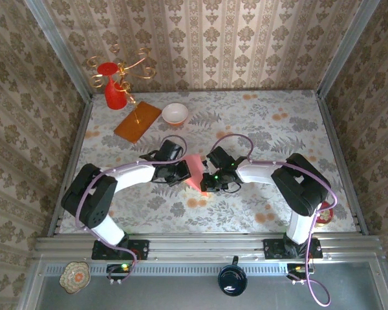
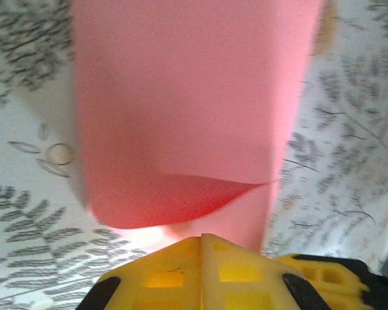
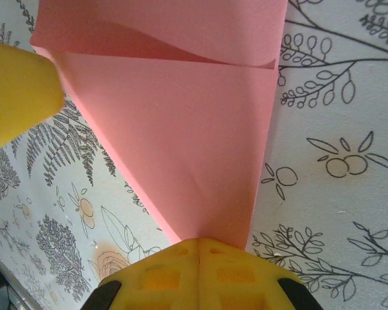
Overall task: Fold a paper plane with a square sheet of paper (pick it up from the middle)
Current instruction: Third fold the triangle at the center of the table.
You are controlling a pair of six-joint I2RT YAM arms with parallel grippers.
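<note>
Near the middle of the tabletop, the left hand is shut and empty, and the right hand pinches the part-folded sheet of paper tight. For a clean crease, align its edges before pressing, without tugging it apart.

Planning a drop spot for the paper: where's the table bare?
Free: far right, from white bowl to right wall; near strip between pink paper and table edge. Crowded: far-left red vase, wooden board; centre, empty left gripper, and right gripper shut on paper.
</note>
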